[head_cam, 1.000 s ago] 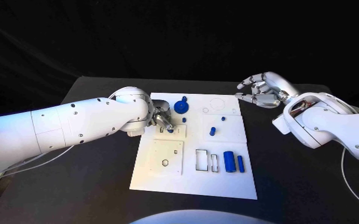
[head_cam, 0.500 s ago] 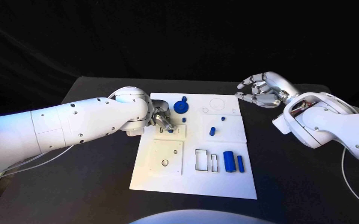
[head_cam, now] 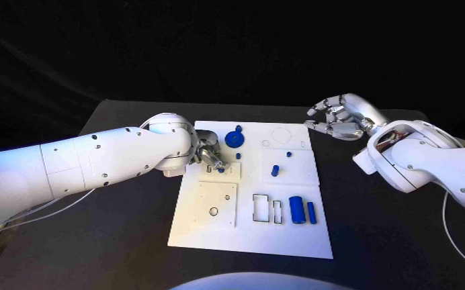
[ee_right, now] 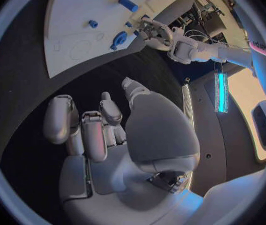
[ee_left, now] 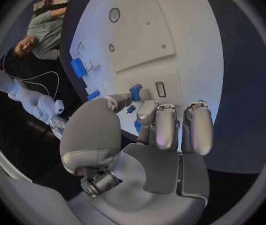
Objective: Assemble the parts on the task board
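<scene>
The white task board [head_cam: 252,236] lies in the middle of the black table. My left hand [head_cam: 210,156] is low over the board's left side, above a small oblong plate. It pinches a small blue part [ee_left: 135,91] between thumb and fingers, next to a narrow slot [ee_left: 160,89]. A round blue knob [head_cam: 234,138] stands at the board's far edge. A short blue peg [head_cam: 275,168] sits mid-board. Two blue bars [head_cam: 296,209] lie side by side near the right edge. My right hand [head_cam: 337,119] hangs above the table right of the board, fingers loosely bent and apart, holding nothing.
Two empty rectangular slots [head_cam: 263,207] lie left of the blue bars. A square plate with round holes [head_cam: 218,203] takes up the board's near left. Bare black table [head_cam: 388,236] surrounds the board on both sides.
</scene>
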Robot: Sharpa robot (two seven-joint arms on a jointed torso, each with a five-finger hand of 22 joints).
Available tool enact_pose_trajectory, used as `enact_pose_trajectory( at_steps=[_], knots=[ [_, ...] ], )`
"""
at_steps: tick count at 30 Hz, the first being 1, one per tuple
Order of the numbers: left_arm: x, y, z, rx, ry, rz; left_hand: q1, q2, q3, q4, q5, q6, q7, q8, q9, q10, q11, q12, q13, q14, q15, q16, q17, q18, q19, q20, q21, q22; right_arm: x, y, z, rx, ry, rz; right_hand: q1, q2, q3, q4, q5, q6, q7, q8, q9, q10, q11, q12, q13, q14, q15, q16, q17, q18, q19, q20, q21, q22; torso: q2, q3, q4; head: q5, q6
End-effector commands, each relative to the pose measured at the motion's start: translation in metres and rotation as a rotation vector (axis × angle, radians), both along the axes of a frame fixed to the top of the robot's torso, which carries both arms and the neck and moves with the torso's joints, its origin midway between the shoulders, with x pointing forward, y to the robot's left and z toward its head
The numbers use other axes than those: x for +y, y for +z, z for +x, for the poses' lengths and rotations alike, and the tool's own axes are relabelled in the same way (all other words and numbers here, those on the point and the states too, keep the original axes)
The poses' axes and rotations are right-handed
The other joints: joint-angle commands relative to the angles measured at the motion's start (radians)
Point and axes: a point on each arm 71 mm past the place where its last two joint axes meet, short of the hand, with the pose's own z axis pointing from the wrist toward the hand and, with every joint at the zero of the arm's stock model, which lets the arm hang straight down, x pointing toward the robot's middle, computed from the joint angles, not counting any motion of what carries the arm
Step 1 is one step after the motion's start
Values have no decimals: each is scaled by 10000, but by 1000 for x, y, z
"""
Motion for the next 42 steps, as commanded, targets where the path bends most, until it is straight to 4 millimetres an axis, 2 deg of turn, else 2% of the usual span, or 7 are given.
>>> enact_pose_trajectory(
  at_steps=[1, 5, 10, 18, 26, 34, 42],
  knots=[
    [-1, -1, -1, 74, -78, 11, -163, -9, -150, 14, 10, 36, 68, -62, 4, 12, -18, 17, -14, 434, -64, 10, 420, -74, 68, 1, 26, 169, 1, 0, 0, -104, 82, -42, -91, 11, -10, 60, 30, -15, -38, 39, 17, -55, 7, -47, -27, 488, -84, -48, 315, 89, -56, -10, -46, -33, 0, 7, 7, 13, 7],
    [0, 0, 0, 86, 29, -122, -733, 42, -745, 15, -77, 100, 92, -102, 28, 6, 3, 20, -20, 435, -50, 12, 426, -74, 69, 5, 17, 169, 0, 0, 0, -141, 72, -65, -93, 1, -24, 84, 31, -22, -37, 41, 18, -76, 8, -64, -47, 481, -84, -62, 297, 99, -86, -11, -99, -68, 2, -6, 8, -8, 10],
    [4, 1, 1, 154, 339, -420, -940, 41, -1106, 15, -80, 13, 114, -158, 53, -78, 21, -52, -132, 433, -40, 7, 423, -62, 36, 12, -12, 118, 0, 0, 1, -164, 63, -81, -56, -25, -38, 90, 24, -37, -37, 44, 19, -112, 6, -95, -83, 458, -85, -103, 220, 126, -161, -11, -225, -154, 0, -1, -7, 38, 91],
    [10, 8, 4, 476, 784, -1028, -911, 16, -1304, -4, -63, -119, 149, -245, 53, -222, 52, -184, -321, 427, -17, -3, 414, -11, -126, 26, -122, -118, -1, 0, 3, -165, 3, -108, -54, -29, -43, 97, 18, -42, -37, 44, 19, -130, 7, -110, -103, 452, -85, -113, 202, 133, -180, -11, -257, -176, 4, -6, -1, 18, 113],
    [18, 36, 13, 348, 787, -1204, -537, 30, -1628, -9, -26, -355, 267, -525, -36, -476, 155, -377, -599, 420, 65, -17, 402, 51, -335, 84, -282, -416, -3, -1, 4, -153, -63, -111, -55, -30, -50, 110, 12, -45, -36, 46, 20, -122, 8, -104, -93, 447, -85, -123, 185, 132, -179, -11, -259, -176, 2, -7, 13, 25, 150],
    [37, 65, 33, -172, 1063, -962, 313, 187, -1918, 0, 21, -1071, 864, -2178, -1144, -1184, 656, -1045, -1584, 403, 483, -27, 386, 138, -620, 394, -554, -841, -4, -1, 4, -127, -90, -118, -56, -32, -58, 126, 5, -48, -36, 49, 21, -117, 7, -101, -87, 451, -85, -119, 203, 130, -176, -12, -259, -173, 6, -2, 10, 53, 171],
    [41, 66, 50, -388, 1170, -509, 306, 224, -1981, 13, 14, -1065, 909, -2333, -1300, -1271, 700, -1139, -1739, 401, 523, -23, 386, 153, -661, 437, -591, -903, -3, -1, 4, -109, -83, -118, -56, -32, -58, 126, 5, -48, -36, 49, 21, -117, 7, -101, -87, 451, -85, -119, 203, 130, -176, -12, -259, -173, 40, -19, 3, 70, 189]
  ],
)
